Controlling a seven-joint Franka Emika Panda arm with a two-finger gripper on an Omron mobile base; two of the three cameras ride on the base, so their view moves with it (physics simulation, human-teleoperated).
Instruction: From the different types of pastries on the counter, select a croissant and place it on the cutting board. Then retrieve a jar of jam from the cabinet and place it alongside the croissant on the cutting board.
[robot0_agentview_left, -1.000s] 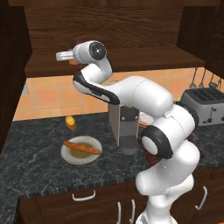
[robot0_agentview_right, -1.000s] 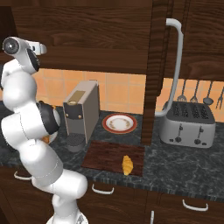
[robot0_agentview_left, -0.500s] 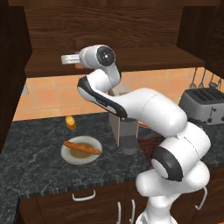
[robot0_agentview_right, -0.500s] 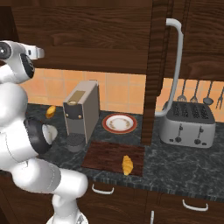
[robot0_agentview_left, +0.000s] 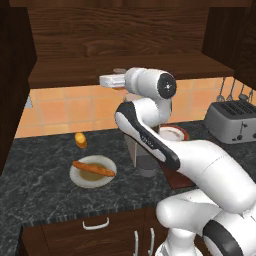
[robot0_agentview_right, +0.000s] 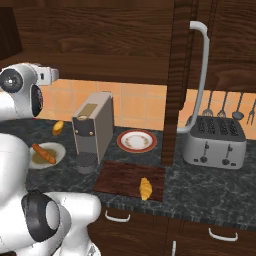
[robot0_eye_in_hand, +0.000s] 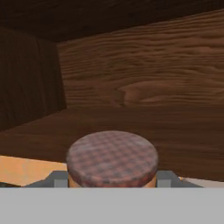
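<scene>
My gripper (robot0_eye_in_hand: 112, 178) is shut on the jar of jam (robot0_eye_in_hand: 112, 158). Its brownish checked lid sits between the fingers (robot0_eye_in_hand: 57, 178), with a strip of orange jar below it. In the left base view the gripper (robot0_agentview_left: 119, 76) holds the jar (robot0_agentview_left: 119, 71) at the front edge of the dark wooden cabinet (robot0_agentview_left: 65, 75) shelf. The golden croissant (robot0_agentview_right: 145, 188) lies on the reddish-brown cutting board (robot0_agentview_right: 120, 177), near its front right corner. A long brown stick (robot0_agentview_left: 93, 168) lies on a plate on the marbled counter (robot0_agentview_left: 40, 195), with a small orange bun (robot0_agentview_left: 80, 140) behind it.
A grey coffee machine (robot0_agentview_right: 92, 127) stands left of the board. Behind the board is a red-rimmed plate (robot0_agentview_right: 136, 141). A toaster (robot0_agentview_right: 214, 142) sits at the right under hanging utensils (robot0_agentview_right: 222, 105). A dark cabinet post (robot0_agentview_right: 172, 80) rises behind the board's right end.
The hand has moved right and slightly down along the shelf front, with the jar still in it. Nothing on the counter has moved.
</scene>
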